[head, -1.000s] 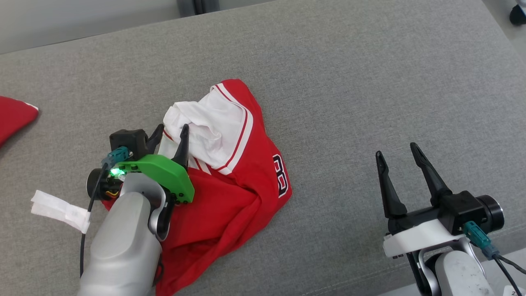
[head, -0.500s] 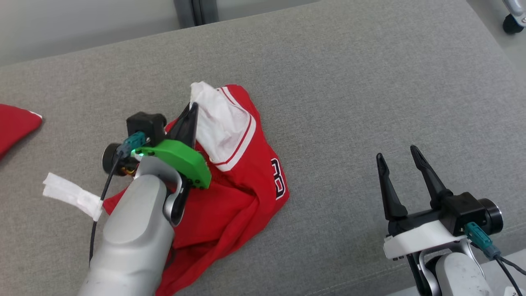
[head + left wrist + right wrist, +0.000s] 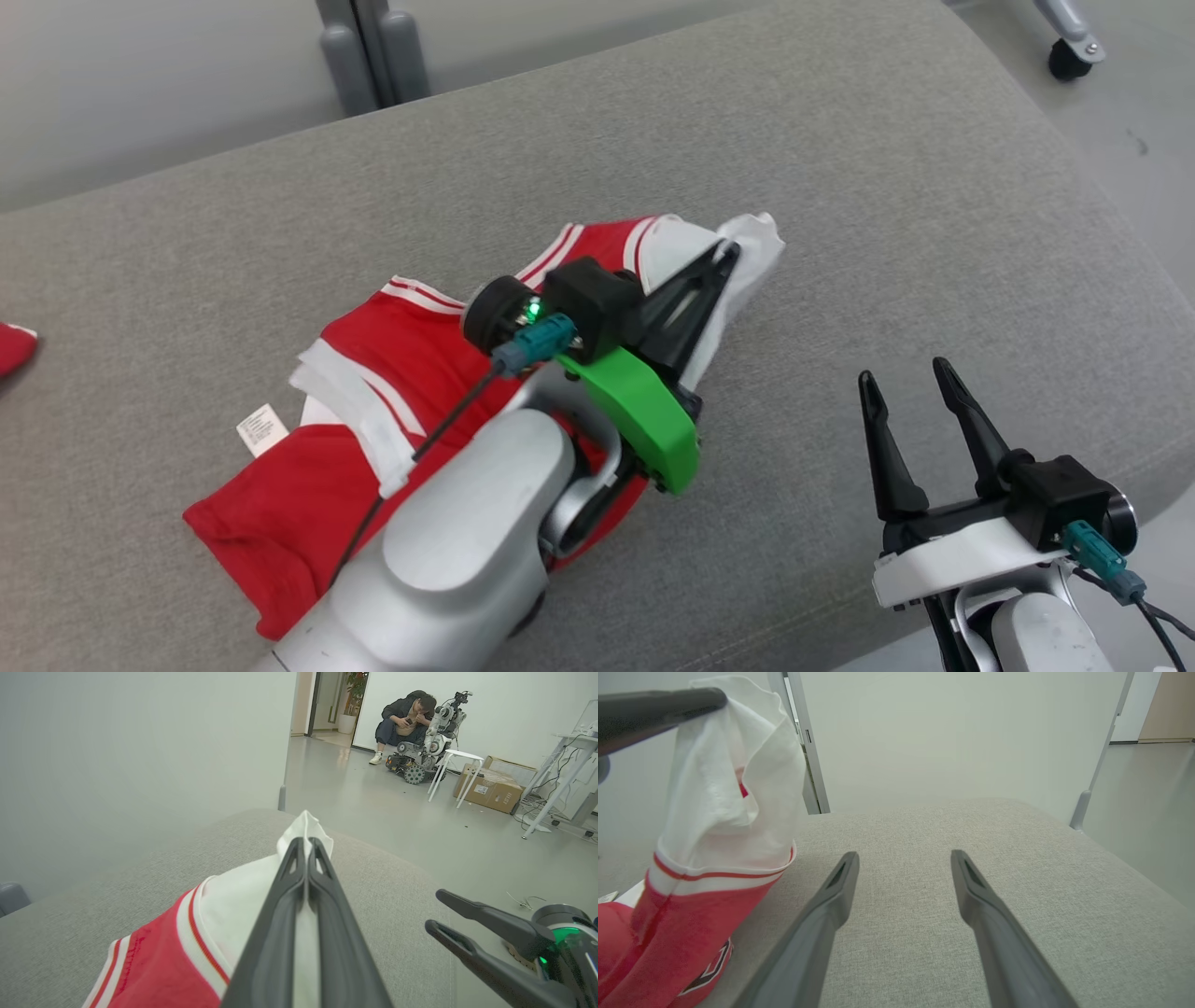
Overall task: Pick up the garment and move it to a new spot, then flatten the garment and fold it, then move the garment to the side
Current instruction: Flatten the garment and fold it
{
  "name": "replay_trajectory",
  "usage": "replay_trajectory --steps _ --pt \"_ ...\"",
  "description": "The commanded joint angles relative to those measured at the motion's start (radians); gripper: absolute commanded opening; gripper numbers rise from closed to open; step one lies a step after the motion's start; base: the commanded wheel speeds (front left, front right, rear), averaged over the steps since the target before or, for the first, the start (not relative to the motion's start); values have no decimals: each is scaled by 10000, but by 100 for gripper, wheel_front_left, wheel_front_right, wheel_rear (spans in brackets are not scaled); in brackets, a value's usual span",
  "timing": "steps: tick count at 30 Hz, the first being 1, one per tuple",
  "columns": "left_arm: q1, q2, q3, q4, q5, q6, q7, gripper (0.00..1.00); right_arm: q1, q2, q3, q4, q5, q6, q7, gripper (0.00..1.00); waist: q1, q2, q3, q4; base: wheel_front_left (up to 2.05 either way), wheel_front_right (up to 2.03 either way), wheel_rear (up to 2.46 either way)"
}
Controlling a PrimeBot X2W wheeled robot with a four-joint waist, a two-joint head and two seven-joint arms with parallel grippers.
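The garment (image 3: 420, 345) sprawls red across the cushion (image 3: 840, 187), its white edge pinched in the left gripper's (image 3: 724, 252) clenched jaws; dragging bulk could tug that thin pinch loose. The right gripper (image 3: 905, 371) hovers, jaws released.

care tag (image 3: 262, 429): white, at 9 o'clock of the garment (image 3: 411, 341), print too small to read
lettering (image 3: 707, 970): black with white outline, on the garment's red cloth, only a fragment, unreadable
sticker (image 3: 480, 789): white, on the cardboard box (image 3: 497, 794), unreadable
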Motion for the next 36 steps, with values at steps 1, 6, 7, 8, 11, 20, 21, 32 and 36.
replay_trajectory --steps 1,6,7,8,11,20,21,32,36 --pt "-191 39 -350 -181 -203 191 -142 18 38 -11 -30 17 90 -14 -28 100 0 -1 -33 -445 0 0 0" --pt "-128 46 -1767 -604 -963 695 -489 100 185 -8 -90 60 328 -14 -28 100 0 -1 128 -740 0 0 0" --pt "-101 49 -1942 -638 -1071 743 -497 100 212 -8 -110 57 341 -14 -28 100 0 -1 144 -746 0 0 0" --pt "-101 53 -2104 -667 -1154 808 -545 100 242 -8 -151 56 371 -14 -28 100 0 -1 156 -739 0 0 0" --pt "-69 50 -2252 -625 -1384 974 -671 100 332 -8 -281 19 420 -14 -28 100 0 -1 161 -643 0 0 0" --pt "465 1955 -1115 307 -1584 2296 -541 100 457 -9 -500 23 411 -14 -28 100 0 -1 6 6 0 0 0" --pt "527 2165 -983 507 -1707 2440 -441 100 445 -9 -496 21 390 -14 -28 100 0 -1 9 67 0 0 0" --pt "-52 3195 -59 2639 -3036 1661 916 100 -6 -11 -118 68 169 -14 -28 100 0 -1 495 258 0 0 0" --pt "-435 3292 10 3596 -3243 1276 1296 100 -133 -6 70 76 117 -14 -28 100 0 -1 721 90 0 0 0"
